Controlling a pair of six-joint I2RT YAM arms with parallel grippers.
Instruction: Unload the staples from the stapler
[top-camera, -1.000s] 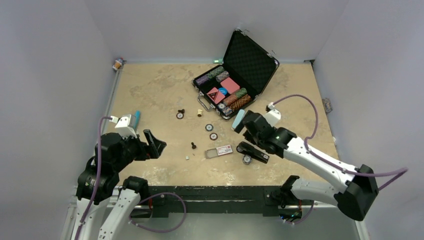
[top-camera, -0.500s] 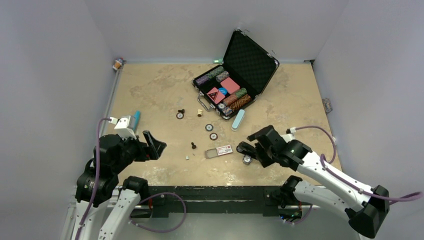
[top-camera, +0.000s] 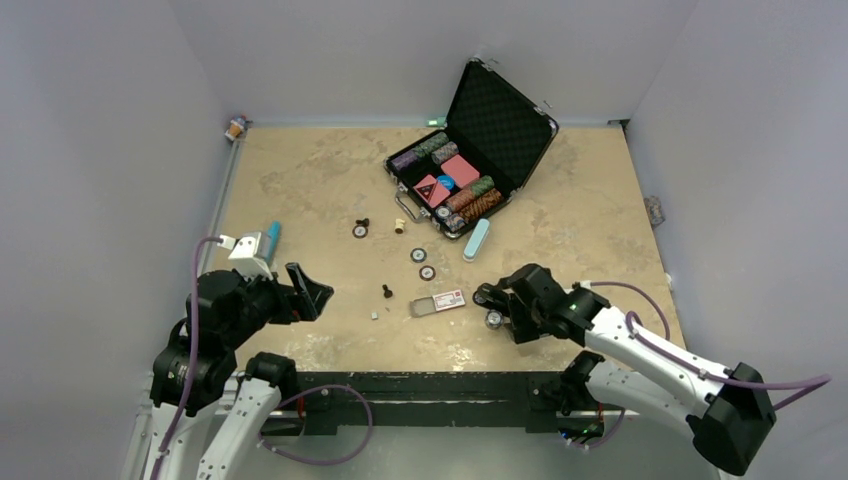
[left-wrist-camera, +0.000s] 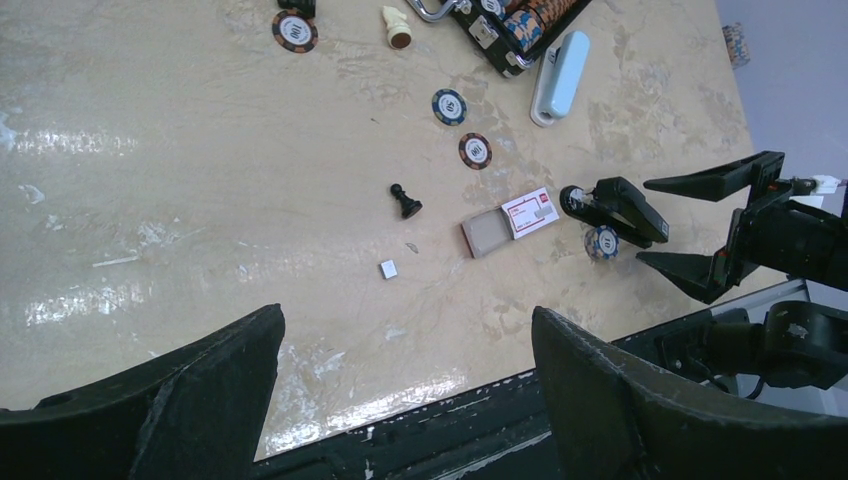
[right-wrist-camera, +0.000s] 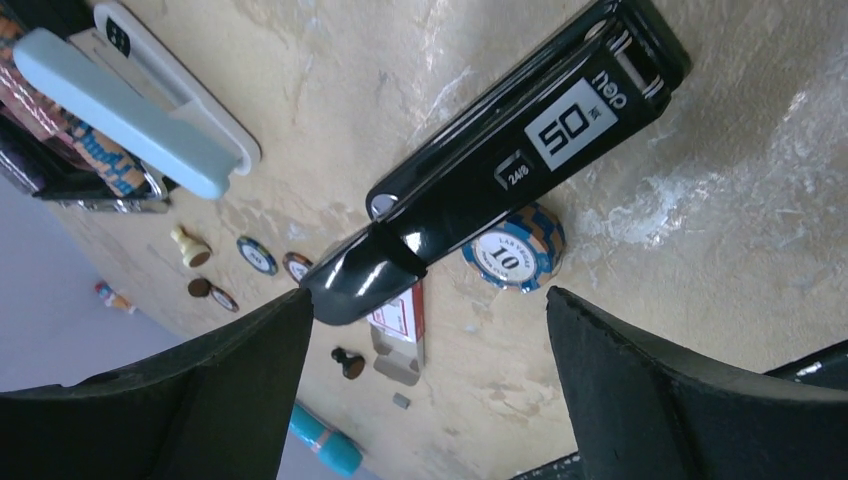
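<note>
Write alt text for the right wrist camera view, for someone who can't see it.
The open right gripper hovers over a black stapler lying on the beige table. A blue-and-white poker chip lies close beside it, and a pale blue stapler lies farther off.

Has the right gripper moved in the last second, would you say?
Yes: the right gripper went from beside the pale blue stapler toward the near edge, to the black stapler.

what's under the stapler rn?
The stapler lies on the table. A blue-orange poker chip marked 10 pokes out beside it, its upper edge covered by the stapler body. How far underneath it reaches can't be seen.
</note>
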